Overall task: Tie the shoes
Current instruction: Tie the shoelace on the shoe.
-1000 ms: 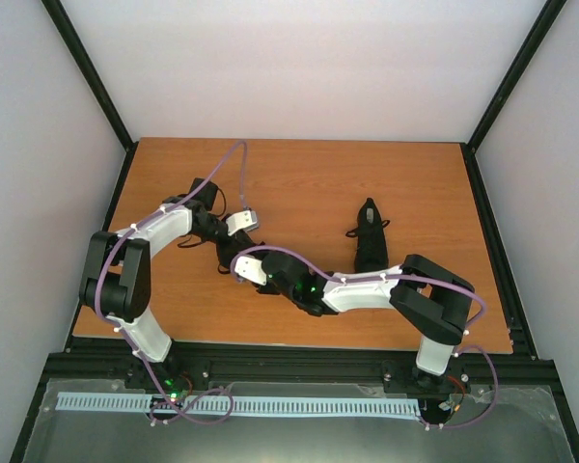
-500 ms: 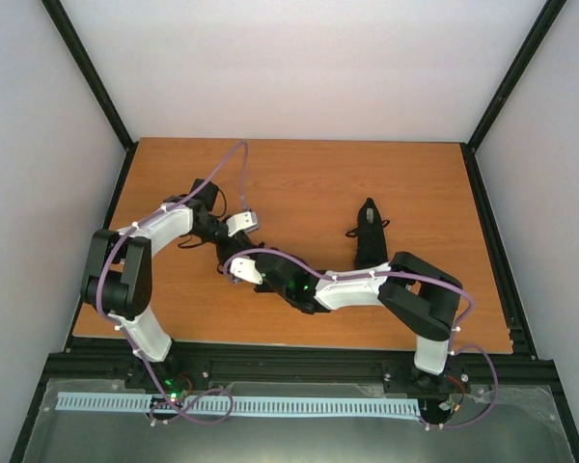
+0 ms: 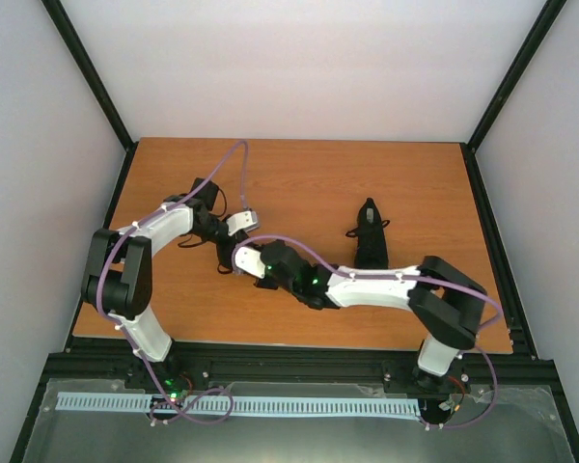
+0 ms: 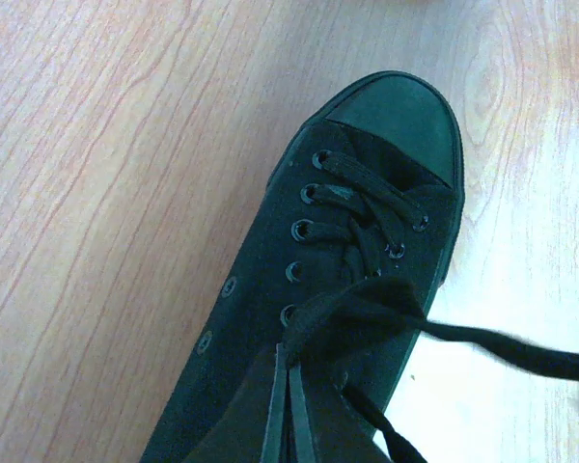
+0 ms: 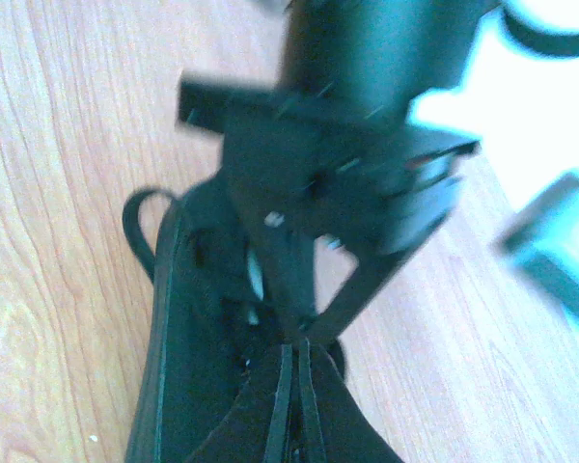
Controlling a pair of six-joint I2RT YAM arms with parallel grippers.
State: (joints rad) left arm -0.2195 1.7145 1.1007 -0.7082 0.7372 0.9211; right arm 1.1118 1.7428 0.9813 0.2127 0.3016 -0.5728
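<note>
- left gripper (image 4: 290, 349) pressed together, pinching lace (image 4: 502, 349) of sneaker (image 4: 261, 289), left of worktop (image 3: 299, 174) centre; second sneaker (image 3: 370, 241) sits right of centre
- right gripper (image 5: 294, 355) pressed together; whether it holds anything is unclear
- risk: taut lace slips out, or the pull drags the sneaker

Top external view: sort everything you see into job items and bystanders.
Job in hand:
shoe under the tools
laces
second shoe
left tool
right tool

Just lying about:
purple cables
white slotted strip
black frame
</note>
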